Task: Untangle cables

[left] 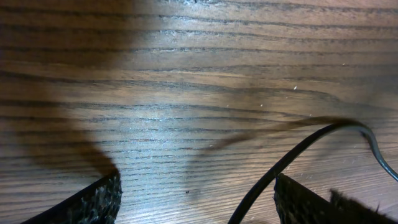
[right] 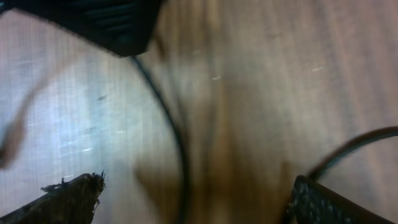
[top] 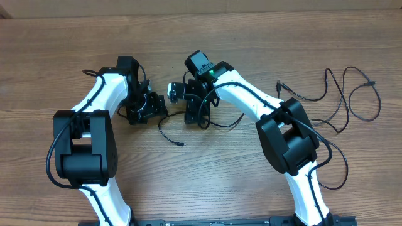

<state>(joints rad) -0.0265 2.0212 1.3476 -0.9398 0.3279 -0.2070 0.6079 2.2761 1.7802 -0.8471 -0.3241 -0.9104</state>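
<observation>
One short cable (top: 167,138) lies on the table (top: 251,25) between the two arms, and the other cables (top: 352,103) are spread in loose loops well to the right. The left pincer (left: 196,186) and the right pincer (right: 196,186) are both held spread, with a strand between the fingers of each and nothing pinched. The strand is best centred and closed on low, so it is not nudged aside.

A brown wooden surface (top: 207,31) with dark, streaky grain fills every view. Bright light leaves a pale sheen and soft shadows on the wood in the two close views. A paler strip along the overhead view's top may be its far edge.
</observation>
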